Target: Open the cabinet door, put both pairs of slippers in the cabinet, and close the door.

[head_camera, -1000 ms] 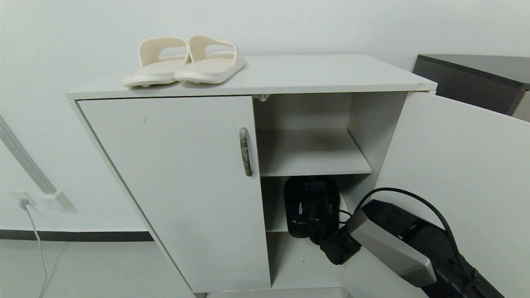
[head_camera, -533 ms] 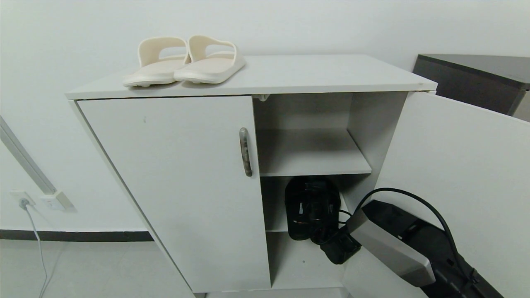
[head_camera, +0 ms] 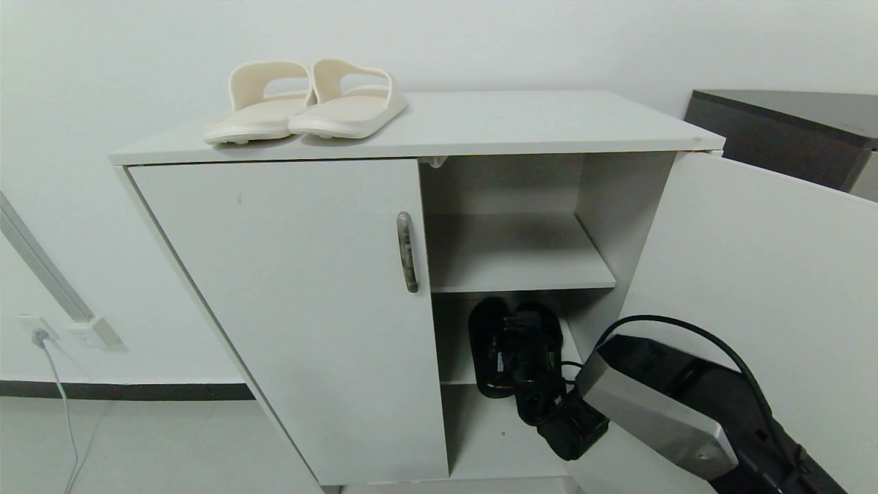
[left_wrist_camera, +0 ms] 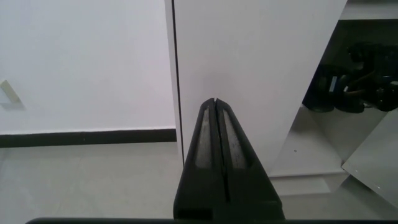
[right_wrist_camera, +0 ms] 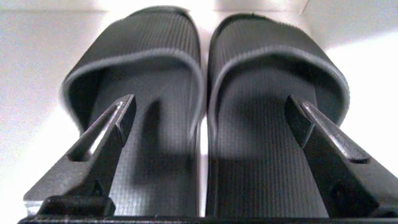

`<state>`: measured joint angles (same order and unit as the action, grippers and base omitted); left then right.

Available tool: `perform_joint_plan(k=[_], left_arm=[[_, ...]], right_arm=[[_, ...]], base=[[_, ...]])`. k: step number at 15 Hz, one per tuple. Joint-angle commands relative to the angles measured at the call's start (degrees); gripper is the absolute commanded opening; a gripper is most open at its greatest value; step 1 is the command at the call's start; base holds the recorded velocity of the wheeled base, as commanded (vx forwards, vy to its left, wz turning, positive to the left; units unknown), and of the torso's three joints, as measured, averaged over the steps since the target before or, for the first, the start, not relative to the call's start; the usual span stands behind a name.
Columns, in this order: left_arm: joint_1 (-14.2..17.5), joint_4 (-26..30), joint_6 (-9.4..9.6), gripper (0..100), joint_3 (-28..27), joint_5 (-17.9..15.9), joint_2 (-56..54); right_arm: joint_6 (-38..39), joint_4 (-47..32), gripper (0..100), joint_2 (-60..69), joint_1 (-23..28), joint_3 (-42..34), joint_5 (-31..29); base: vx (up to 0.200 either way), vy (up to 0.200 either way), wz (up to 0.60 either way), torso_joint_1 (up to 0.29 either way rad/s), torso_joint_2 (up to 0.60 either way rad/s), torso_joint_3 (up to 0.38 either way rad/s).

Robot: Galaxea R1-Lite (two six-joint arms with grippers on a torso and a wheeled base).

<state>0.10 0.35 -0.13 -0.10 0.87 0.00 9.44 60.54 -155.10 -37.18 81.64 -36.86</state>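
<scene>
Right door (head_camera: 754,274) of the cabinet (head_camera: 549,120) stands open; left door (head_camera: 288,309) is shut, its handle (head_camera: 407,252) at the inner edge. The black slippers (head_camera: 488,350) lie side by side on the cabinet's second shelf, under the bare upper shelf (head_camera: 514,257). Long axis runs front to back, straps toward the cabinet's back wall and heels toward its front. The right gripper (right_wrist_camera: 210,102) is at the heel end with its fingers (right_wrist_camera: 109,134) spread wide, one above each footbed and clamped on nothing. Judgement: this pair counts as placed, and the coming move is a straight pull-out along the slippers' long axis. The upper shelf sits close overhead, the open door flanks the arm on the cabinet's right, and the spread fingers could drag a heel if lifted carelessly. The cream slippers (head_camera: 309,103) sit on the cabinet top, over the shut left door, heels toward the cabinet's front edge. The left gripper (left_wrist_camera: 215,102) hangs low in front of the shut door, fingers pressed together and holding nothing. Judgement: it is on the cream pair's side of the cabinet, though well below them, and the right arm must clear the shelf first. A dark unit (head_camera: 789,130) stands beyond the cabinet's right side.
</scene>
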Motion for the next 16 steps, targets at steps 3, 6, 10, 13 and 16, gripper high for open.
perform_joint_plan(k=[3, 6, 10, 13, 16], left_arm=[[0.0, 0.0, 0.13, 0, 0.0, -0.1, 0.1], [0.0, 0.0, 0.13, 0, 0.0, -0.3, 0.1], [0.0, 0.0, 0.13, 0, 0.0, -0.3, 0.1], [0.0, 0.0, 0.05, 0, 0.0, -0.3, 0.1], [0.0, 0.0, 0.05, 0, 0.0, -0.4, 0.1]], right_arm=[[-0.4, 4.6, 100, 11.0, -2.6, -15.0, 0.0], [-0.2, 9.2, 100, 16.2, -5.2, -25.7, 0.0], [1.0, 13.1, 100, 22.6, -8.7, -37.9, 0.1], [1.4, 13.7, 100, 23.1, -8.9, -39.5, 0.5], [1.4, 13.7, 100, 22.8, -9.1, -40.2, 0.5]], base=[[0.000, 0.000, 0.00, 0.000, 0.00, 0.000], [0.000, 0.000, 0.00, 0.000, 0.00, 0.000], [0.000, 0.000, 0.00, 0.000, 0.00, 0.000], [0.000, 0.000, 0.00, 0.000, 0.00, 0.000], [0.000, 0.000, 0.00, 0.000, 0.00, 0.000]])
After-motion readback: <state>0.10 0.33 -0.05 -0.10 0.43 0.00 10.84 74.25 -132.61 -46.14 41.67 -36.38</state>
